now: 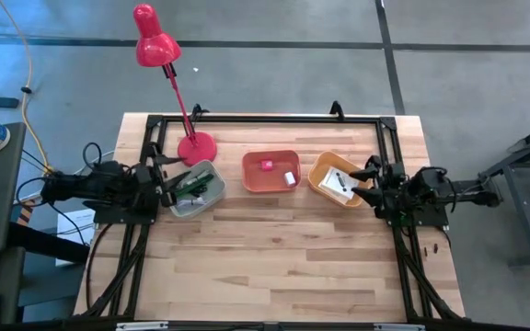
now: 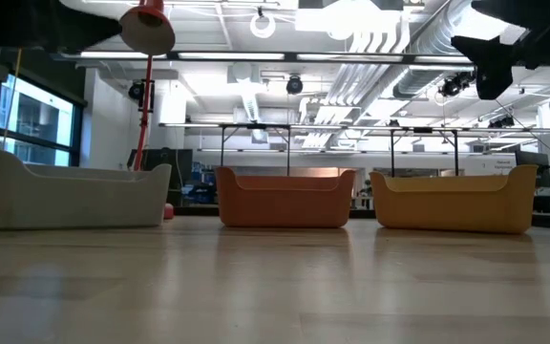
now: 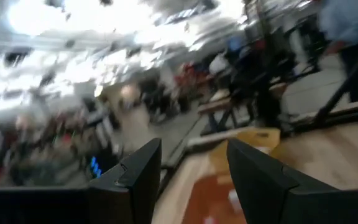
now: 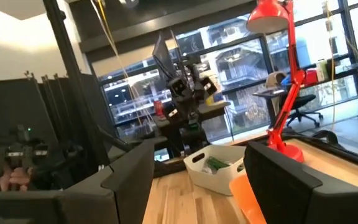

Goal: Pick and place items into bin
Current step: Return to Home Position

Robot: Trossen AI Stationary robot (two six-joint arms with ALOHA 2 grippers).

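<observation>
While the right hand (image 4: pixel 199 149) hangs spread and empty, the left hand (image 3: pixel 193 144) seems likewise.

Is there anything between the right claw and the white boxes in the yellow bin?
Nothing visible stands between them. The right claw hangs open above the right rim of the yellow bin, and the white boxes lie uncovered inside it, close beside the claw. The red lamp stands far off toward the other side of the table.

A research lab in an open industrial hall: a wooden workbench (image 1: pixel 274 267) with a black metal frame (image 1: pixel 265 119) stands on a bare concrete floor (image 1: pixel 274 64), under exposed white ducts (image 2: pixel 390 38) and strip lights (image 2: pixel 256 54). Far behind are an office chair (image 4: pixel 306 115) and tall windows (image 4: pixel 229 62).
</observation>
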